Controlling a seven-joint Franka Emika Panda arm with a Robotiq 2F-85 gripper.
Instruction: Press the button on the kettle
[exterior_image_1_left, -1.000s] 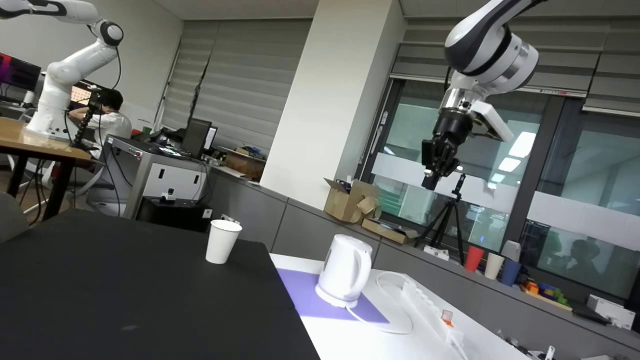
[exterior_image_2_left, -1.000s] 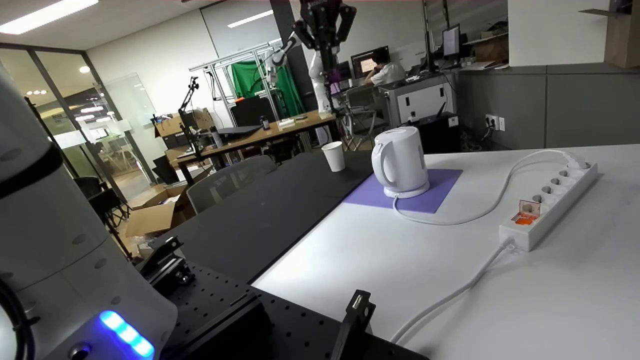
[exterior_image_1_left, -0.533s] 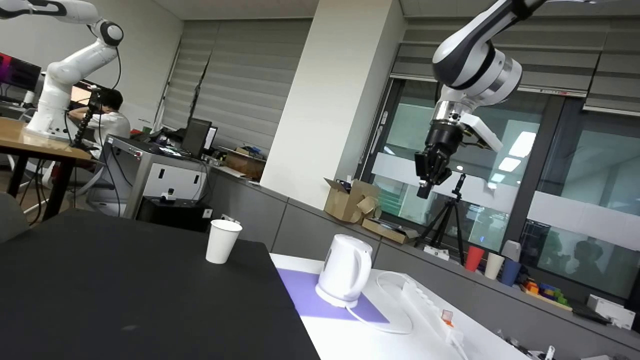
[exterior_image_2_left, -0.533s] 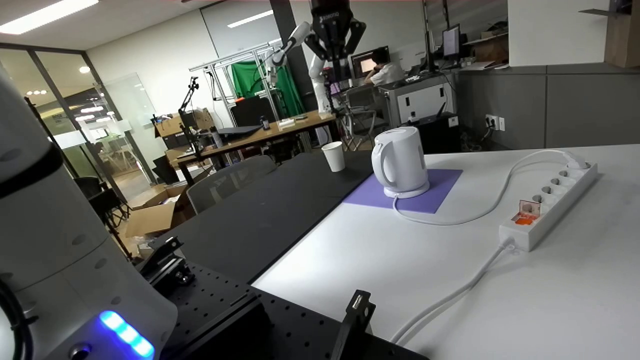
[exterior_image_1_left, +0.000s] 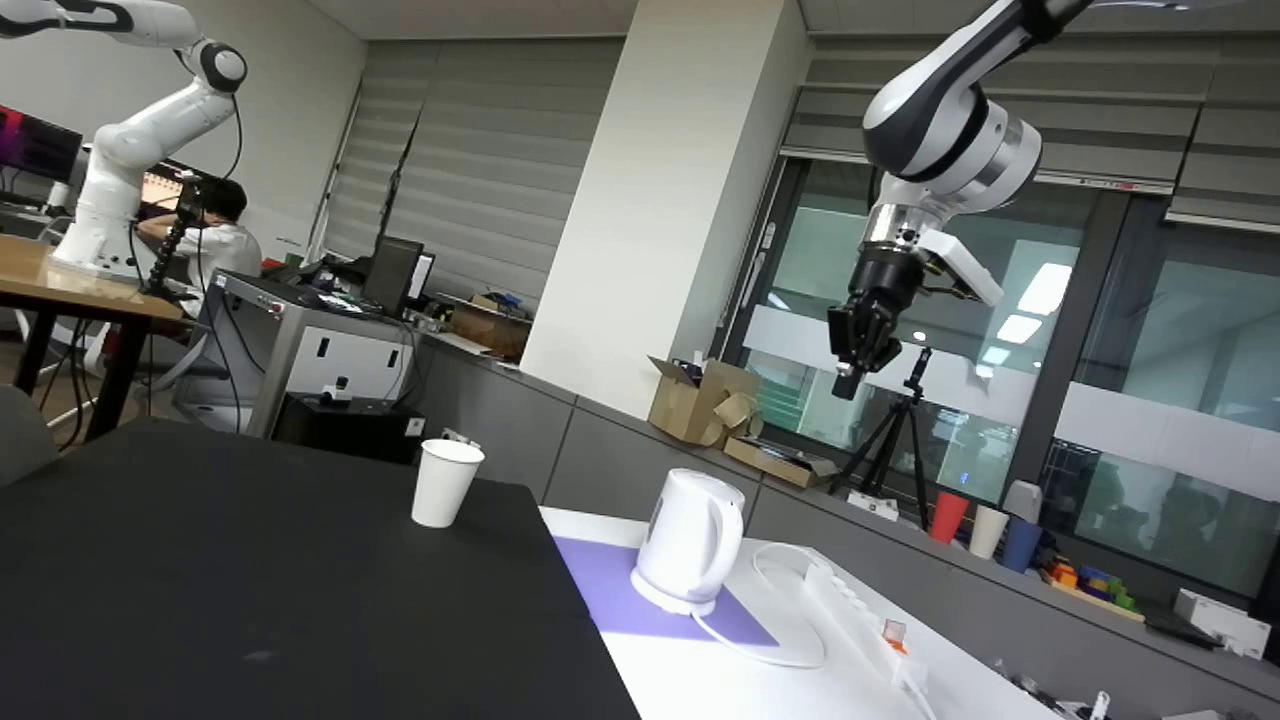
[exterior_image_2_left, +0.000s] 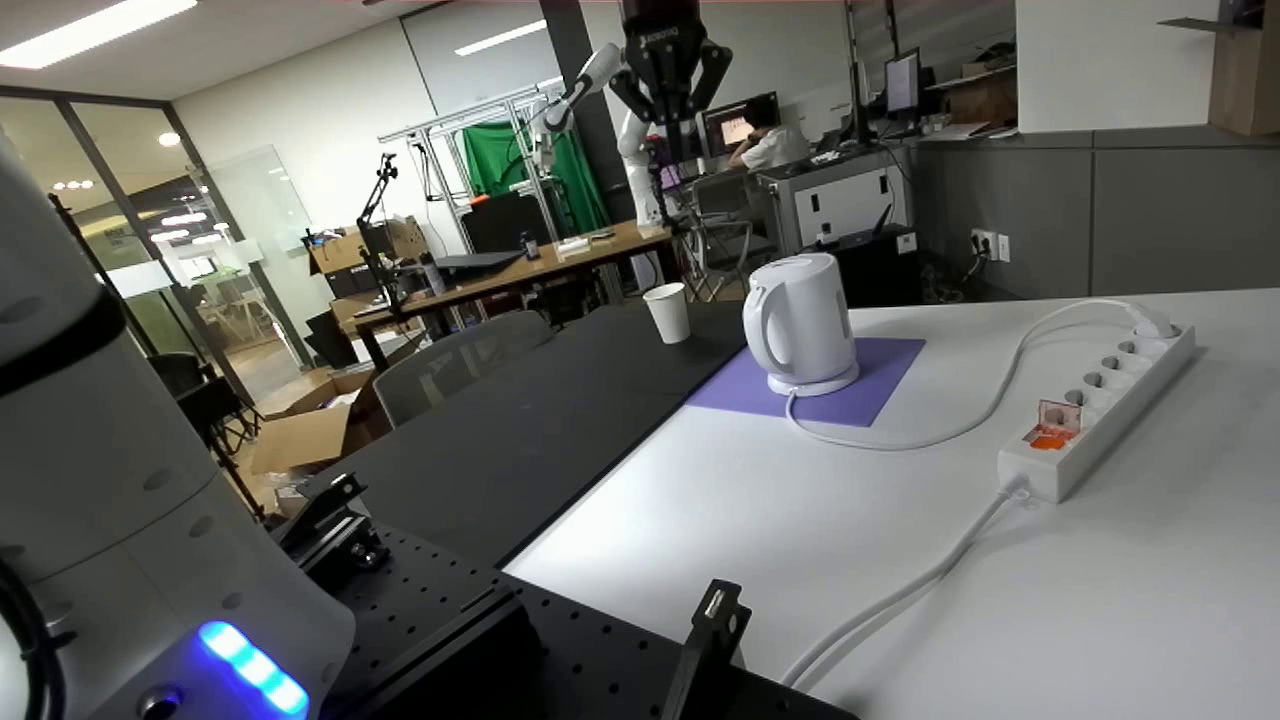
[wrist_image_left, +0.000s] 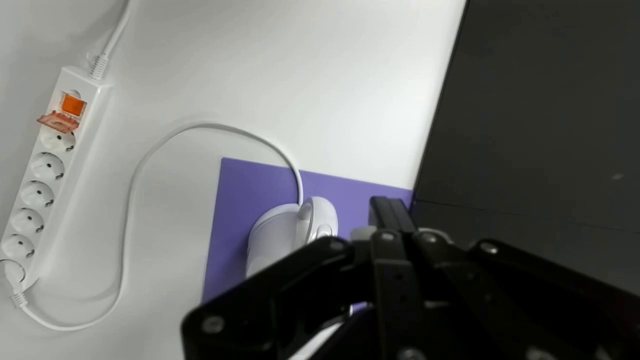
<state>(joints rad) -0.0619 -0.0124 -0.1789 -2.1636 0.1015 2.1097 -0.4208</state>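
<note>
Farthest left in an exterior view, at eight o'clock from the kettle (exterior_image_2_left: 805, 325), the robot's white base (exterior_image_2_left: 170, 560) fills the edge, its blue lights (exterior_image_2_left: 252, 668) lit. Next runs a black tabletop (exterior_image_2_left: 520, 430); on its far end, at nine o'clock from the kettle, stands a white paper cup (exterior_image_2_left: 668, 315). At eleven o'clock the gripper (exterior_image_2_left: 675, 145) hangs in the air, higher than the kettle and well apart from it; in the wrist view its two fingers (wrist_image_left: 381, 215) are pressed together. The white kettle stands upright on a purple mat (exterior_image_2_left: 890, 370), its handle (exterior_image_2_left: 752, 322) facing nine o'clock. A white cord (exterior_image_2_left: 885, 447) leaves the kettle's foot and loops over a white tabletop (exterior_image_2_left: 960, 590) to a power strip (exterior_image_2_left: 1105, 425) between three and four o'clock, where an orange switch (exterior_image_2_left: 1050, 438) sits beside a flipped-up cover (exterior_image_2_left: 1060, 412).
</note>
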